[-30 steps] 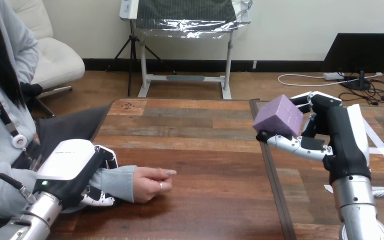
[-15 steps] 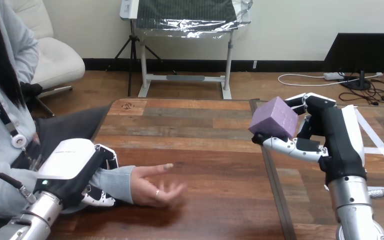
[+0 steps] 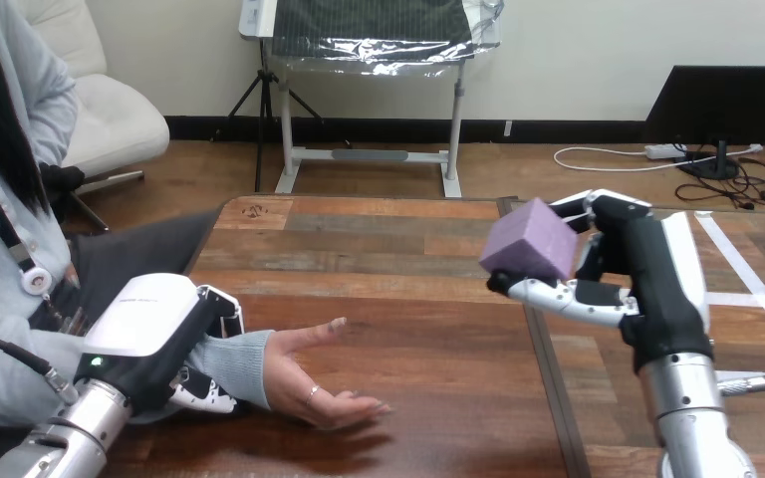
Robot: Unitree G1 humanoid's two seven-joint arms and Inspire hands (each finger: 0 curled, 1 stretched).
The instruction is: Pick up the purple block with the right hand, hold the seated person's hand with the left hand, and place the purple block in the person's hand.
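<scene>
Right hand (image 3: 642, 267) tight around purple block (image 3: 526, 242); left hand (image 3: 154, 337) around person's wrist (image 3: 239, 360), fingertips (image 3: 205, 396) half-hidden.

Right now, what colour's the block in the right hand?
Purple: the block, gripped by the right hand, shows best in the head view.

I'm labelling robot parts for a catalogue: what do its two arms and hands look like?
The left hand and right hand are black with white back shells and black-and-white jointed fingers. Each ends a silver forearm; a green light glows near the left wrist.
</scene>
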